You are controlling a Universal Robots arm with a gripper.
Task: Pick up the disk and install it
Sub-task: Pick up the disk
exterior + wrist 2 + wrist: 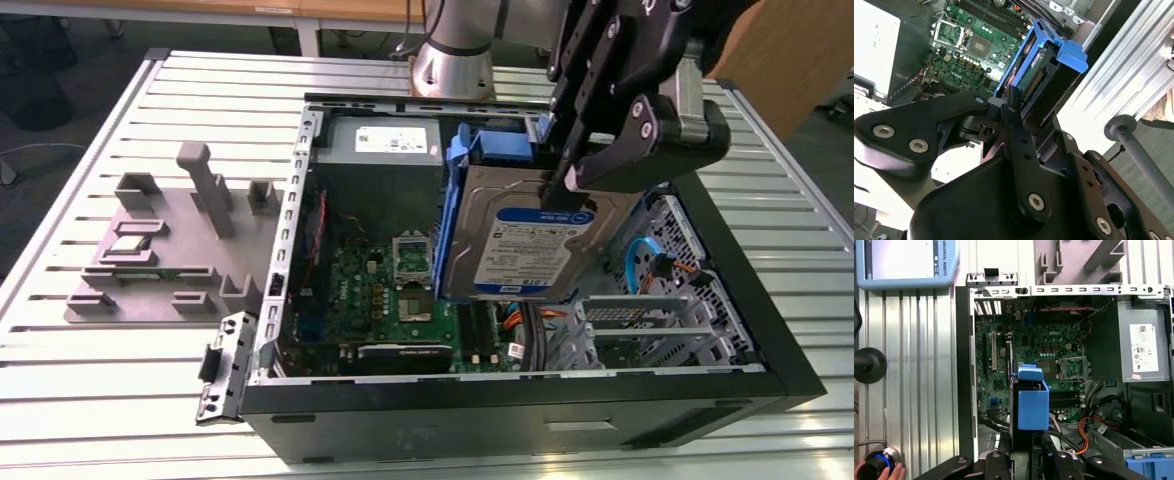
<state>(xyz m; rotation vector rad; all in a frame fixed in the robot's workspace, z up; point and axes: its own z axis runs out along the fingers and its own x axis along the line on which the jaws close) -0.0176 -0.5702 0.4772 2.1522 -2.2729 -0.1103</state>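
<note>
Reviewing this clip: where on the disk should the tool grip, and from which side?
Across its two flat faces near the upper edge, from above. The disk stands on edge over the open case, so its thin body suits a pinch and its lower end stays free. The tool is clamped there now.

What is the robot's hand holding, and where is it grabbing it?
The gripper holds the disk. Its fingers pinch the disk's upper end, tilted up over the open computer case.
</note>
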